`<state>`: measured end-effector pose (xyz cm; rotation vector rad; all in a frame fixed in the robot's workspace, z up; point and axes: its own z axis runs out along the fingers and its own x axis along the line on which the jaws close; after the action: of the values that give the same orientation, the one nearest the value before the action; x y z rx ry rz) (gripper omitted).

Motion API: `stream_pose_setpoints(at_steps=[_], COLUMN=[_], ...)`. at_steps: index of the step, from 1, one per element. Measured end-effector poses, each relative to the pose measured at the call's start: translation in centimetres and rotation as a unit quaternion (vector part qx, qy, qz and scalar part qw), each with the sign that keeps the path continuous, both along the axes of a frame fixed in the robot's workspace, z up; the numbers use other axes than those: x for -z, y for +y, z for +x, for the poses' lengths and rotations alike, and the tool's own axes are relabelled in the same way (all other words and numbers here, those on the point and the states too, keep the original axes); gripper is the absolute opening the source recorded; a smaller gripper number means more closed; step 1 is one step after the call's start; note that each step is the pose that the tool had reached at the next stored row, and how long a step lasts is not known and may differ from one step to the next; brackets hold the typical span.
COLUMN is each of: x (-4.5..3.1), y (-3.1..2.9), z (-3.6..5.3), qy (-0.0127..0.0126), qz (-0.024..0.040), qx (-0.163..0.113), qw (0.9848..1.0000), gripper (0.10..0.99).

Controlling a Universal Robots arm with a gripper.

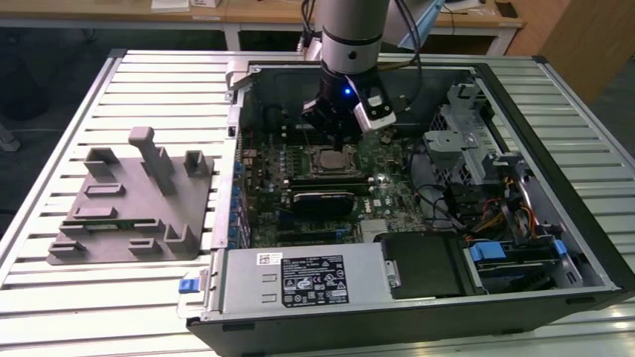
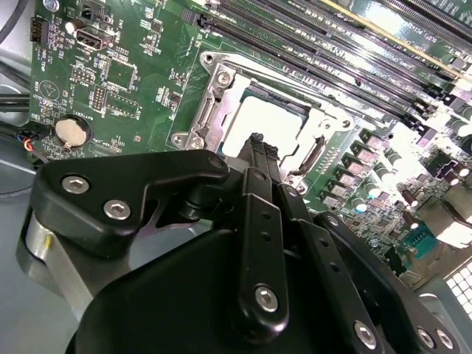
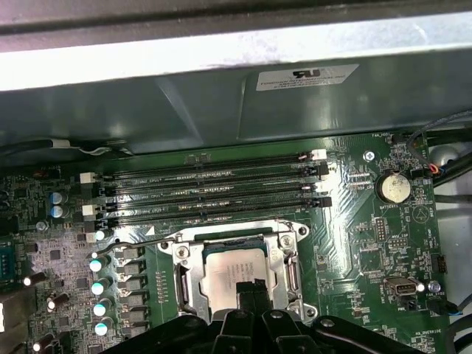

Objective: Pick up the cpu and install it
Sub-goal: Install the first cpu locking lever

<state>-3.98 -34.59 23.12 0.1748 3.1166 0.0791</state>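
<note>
Small, square, silver-topped cpu (image 3: pixel 230 271) lay flat in the motherboard's metal socket frame (image 3: pixel 184 279) — seating apparently done. Black gripper (image 3: pixel 251 289) hovered just above, fingers (image 2: pixel 254 155) pressed together, empty.

The exterior view looks down from high, well back, onto the open black computer case (image 1: pixel 397 327) around the black pincer (image 1: pixel 332 130). Both wrist views ride close behind the pincer from different sides, facing past its tip, sharing the silver metal socket frame (image 3: pixel 183 284) beneath it.
</note>
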Motion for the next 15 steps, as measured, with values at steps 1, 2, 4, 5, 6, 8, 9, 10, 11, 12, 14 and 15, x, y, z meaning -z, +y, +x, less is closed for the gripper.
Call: stream_pose_setpoints(at_steps=[1, 2, 4, 5, 6, 8, 9, 10, 11, 12, 14, 15], x=[0.00, 0.00, -0.01, -0.01, 0.00, 0.00, 0.00, 0.00, 0.00, 0.00, 0.00, 0.00], y=[0.00, 0.00, 0.00, 0.00, 0.00, 0.00, 0.00, 0.00, 0.00, 0.00, 0.00, 0.00], z=[0.00, -0.02, -0.17, -0.29, -0.42, -0.73, -0.90, -1.08, -1.26, -1.45, -1.78, -1.96], qy=[0.0000, 0.0000, 0.0001, 0.0000, 0.0000, 0.0000, 0.0000, 0.0000, 0.0000, 0.0000, 0.0000, 0.0000], qz=[0.0000, 0.0000, -0.0001, 0.0000, 0.0001, 0.0001, 0.0001, 0.0001, 0.0001, 0.0001, 0.0001, 0.0001], qx=[0.000, 0.000, 0.000, 0.000, 0.000, 0.000, 0.000, 0.000, 0.000, 0.000, 0.000, 0.000], qw=[1.0000, 1.0000, 1.0000, 1.0000, 1.0000, 1.0000, 1.0000, 1.0000, 1.0000, 1.0000, 1.0000, 1.0000], gripper=[0.106, 0.106, 0.106, 0.106, 0.106, 0.106, 0.106, 0.106, 0.106, 0.106, 0.106, 0.106])
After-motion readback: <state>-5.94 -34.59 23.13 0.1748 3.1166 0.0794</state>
